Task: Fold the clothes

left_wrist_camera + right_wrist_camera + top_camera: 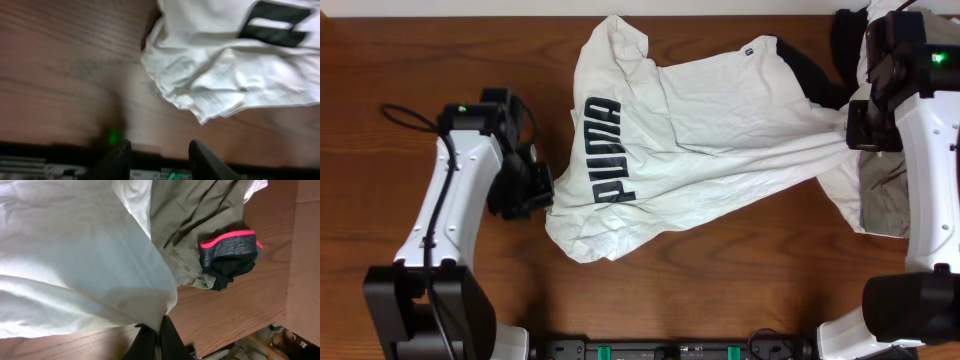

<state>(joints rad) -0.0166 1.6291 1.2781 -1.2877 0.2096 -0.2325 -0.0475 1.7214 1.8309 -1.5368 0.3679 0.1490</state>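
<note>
The white shirt (720,130) is thin, matt, creased cloth; the table (430,50), smooth wood; ahead of the right gripper (157,330), matt khaki cloth (200,215).

Even light, blurry left wrist view

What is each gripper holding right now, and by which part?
Right gripper pinches the white shirt at a bunched edge. Left gripper is open, holding nothing.

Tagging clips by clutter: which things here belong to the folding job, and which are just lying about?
Job: white shirt, pinched in the right end effector; khaki garment; black garment; dark piece with pink band; open left end effector.
Lying about: black cable on the table; equipment rail at the front edge.
</note>
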